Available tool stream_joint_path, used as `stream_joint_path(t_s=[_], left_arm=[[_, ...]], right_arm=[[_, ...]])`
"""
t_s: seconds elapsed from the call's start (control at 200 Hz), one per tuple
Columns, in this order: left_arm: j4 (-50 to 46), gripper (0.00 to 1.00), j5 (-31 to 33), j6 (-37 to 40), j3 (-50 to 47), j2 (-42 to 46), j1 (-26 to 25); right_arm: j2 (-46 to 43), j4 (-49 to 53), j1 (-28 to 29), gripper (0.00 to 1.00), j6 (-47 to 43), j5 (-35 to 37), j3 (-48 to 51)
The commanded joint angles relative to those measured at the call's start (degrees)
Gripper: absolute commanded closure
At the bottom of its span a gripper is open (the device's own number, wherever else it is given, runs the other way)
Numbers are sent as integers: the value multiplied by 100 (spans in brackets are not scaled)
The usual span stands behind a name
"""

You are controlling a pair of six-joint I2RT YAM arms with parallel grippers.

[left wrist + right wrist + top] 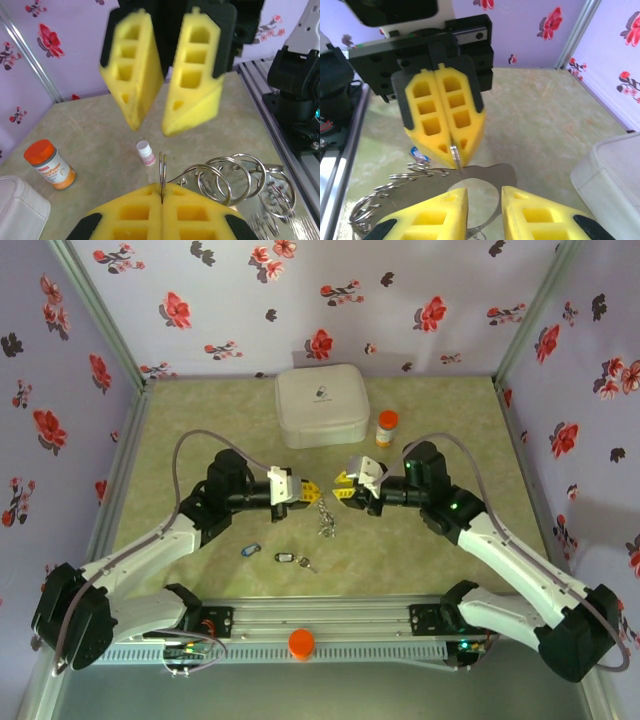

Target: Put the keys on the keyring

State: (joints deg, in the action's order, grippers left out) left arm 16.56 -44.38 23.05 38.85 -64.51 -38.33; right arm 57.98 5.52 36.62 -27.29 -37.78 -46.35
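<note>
The keyring point(325, 516) is a string of linked grey metal rings that hangs in mid-air between my two grippers above the table's middle. My left gripper point(162, 192) is shut on one ring point(162, 170), which stands edge-on between the yellow pads; the other rings point(227, 175) trail off to the right. Facing it, my right gripper point(484, 207) is open and holds nothing, with a flat grey loop part point(492, 175) just beyond its gap. Two keys lie on the table nearer the arm bases: one with a blue tag point(250, 550) and one with a black tag point(290, 559).
A white square case point(321, 406) stands at the back, with an orange-capped pill bottle point(386, 427) to its right. A small white bottle point(145, 152) stands on the table below the grippers. An orange knob point(301, 643) sits on the front rail. Flowered walls close in three sides.
</note>
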Motion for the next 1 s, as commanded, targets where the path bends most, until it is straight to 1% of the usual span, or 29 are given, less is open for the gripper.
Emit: stream_joint_path(t_s=[0.0,0.14,0.495,0.595,0.665,0.685,0.705,0.735,0.765,0.79,0.83,0.9,0.995], left_arm=[[1196,100,-245,-634,-156,57,62],[1456,100,-264,-763,-238,6,73],[1627,100,-308,-909,-255,-70,71],[1645,100,-325,-916,-244,-79,71],[1569,100,-310,-862,-236,-68,73],[1515,99,-280,-827,-229,-61,71],[1446,94,-245,-778,-221,-50,71],[1313,81,-141,-706,-207,-31,79],[1143,74,-14,-608,-190,15,80],[961,70,87,-498,-165,46,79],[576,68,243,-284,-90,99,71],[-213,68,424,67,123,180,65],[-1127,72,560,484,426,235,20]], right_arm=[[6,-819,-28,76,481,-376,163],[141,-1174,-15,79,774,-619,182],[420,-1517,123,81,936,-742,148],[494,-1533,161,90,927,-704,104],[511,-1502,161,100,908,-722,79],[513,-1467,161,100,885,-730,67],[499,-1403,167,100,844,-731,53],[488,-1256,169,100,770,-723,12],[473,-1057,169,100,651,-695,-53],[462,-858,170,100,548,-645,-128],[466,-476,183,100,361,-538,-252],[506,393,235,100,-107,-276,-579],[644,1390,325,100,-550,27,-1059]])
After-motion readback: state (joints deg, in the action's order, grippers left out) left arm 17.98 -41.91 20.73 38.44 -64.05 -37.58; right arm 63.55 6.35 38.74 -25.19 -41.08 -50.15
